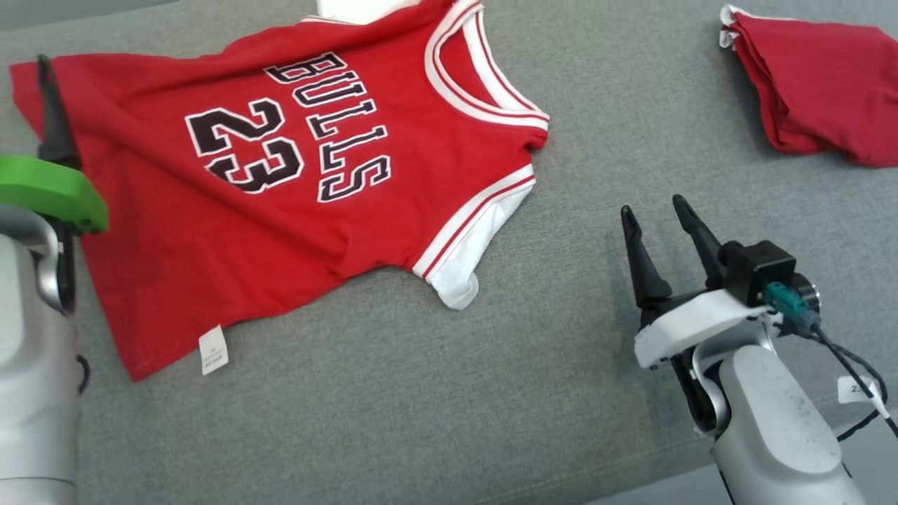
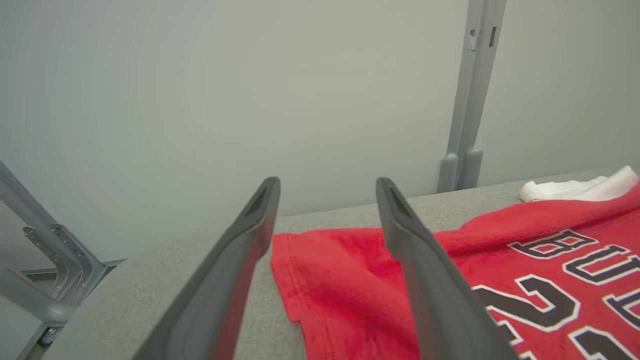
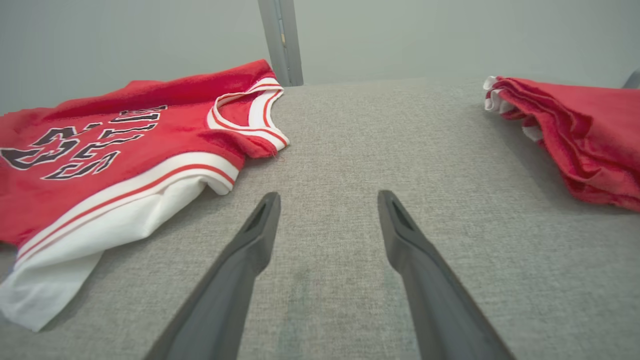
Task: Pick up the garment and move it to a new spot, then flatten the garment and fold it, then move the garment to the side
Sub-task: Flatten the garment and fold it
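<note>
- Jersey (image 1: 280,196): rumpled, print up, on the grey surface (image 1: 421,393).
- Left gripper (image 2: 327,185): spread, empty, at its hem corner; right gripper (image 1: 652,207): spread, empty.
- Risk: if you skip smoothing, ridges skew your fold.

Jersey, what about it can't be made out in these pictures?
- Hem tag, head view: print too small to read.
- Jersey, head view: far sleeve cut off by the top edge.
- Number 23, left wrist view: partly hidden by the left hand, cut by the bottom edge.
</note>
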